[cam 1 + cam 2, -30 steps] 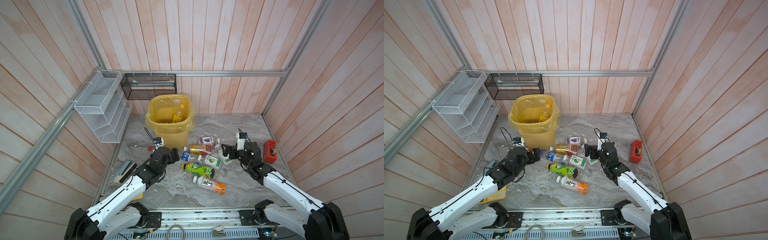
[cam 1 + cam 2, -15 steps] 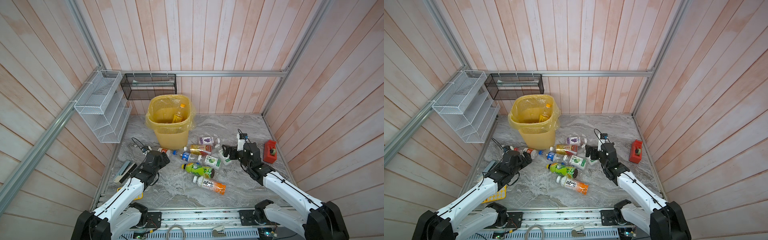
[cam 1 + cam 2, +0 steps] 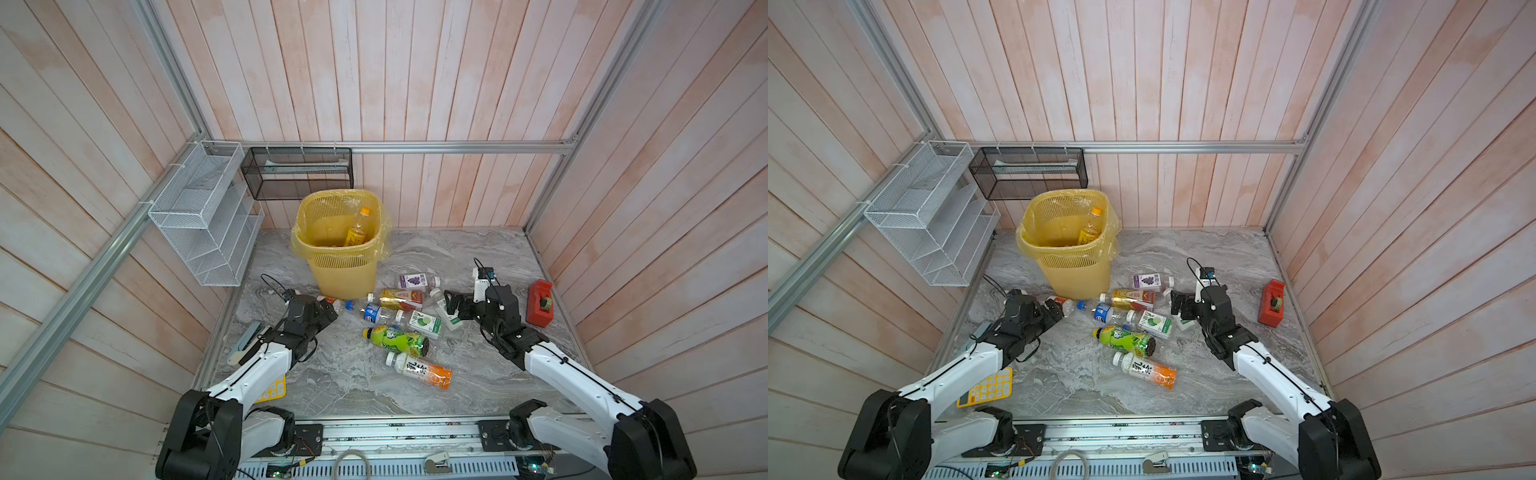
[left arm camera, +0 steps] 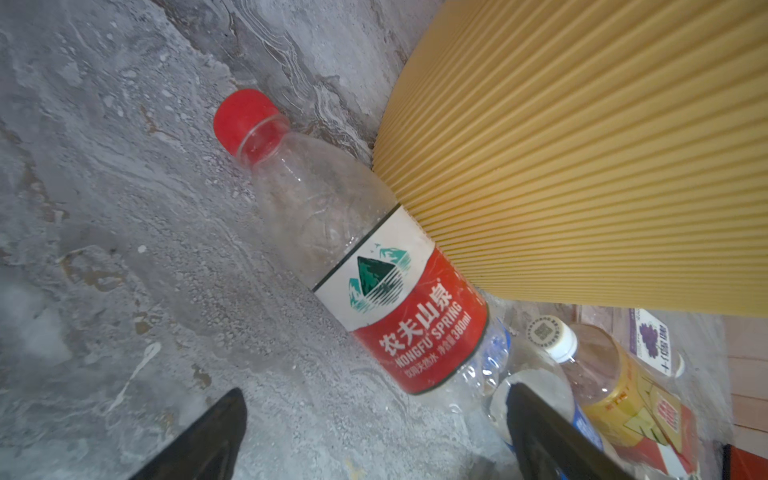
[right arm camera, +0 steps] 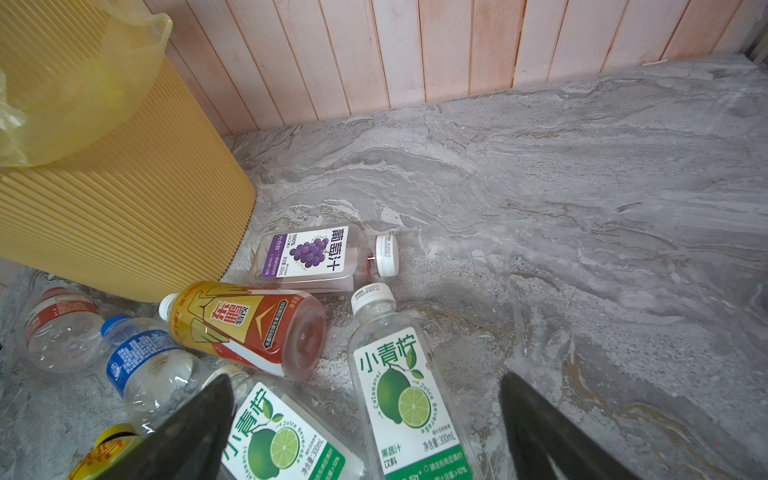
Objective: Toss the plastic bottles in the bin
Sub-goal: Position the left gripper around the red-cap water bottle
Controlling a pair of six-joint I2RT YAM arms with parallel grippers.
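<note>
On the left, our left gripper [image 3: 329,311] has pulled back from the foot of the bin [image 3: 345,274] and now sits low over the surface [image 3: 478,253]. Its fingers [image 4: 216,432] stand wide apart with nothing between them. In the left wrist view they now frame the red-capped water bottle [image 4: 374,291], which lies on its side right at the bin's wall; we cannot tell whether it touches. We read this as the line-up for the next pick. It calls for a short reach forward and a close across the label, without shoving the bottle along the wall.

One orange-capped bottle [image 3: 356,232] leans inside the bin. The remaining bottles lie in a loose cluster on the surface between the two arms, so most of the job is ahead of us.

On the right, our right gripper [image 3: 452,305] has not moved. It hovers low with its fingers [image 5: 540,415] fully spread and empty, framing the lime juice bottle [image 5: 399,395] at the cluster's right edge.
</note>
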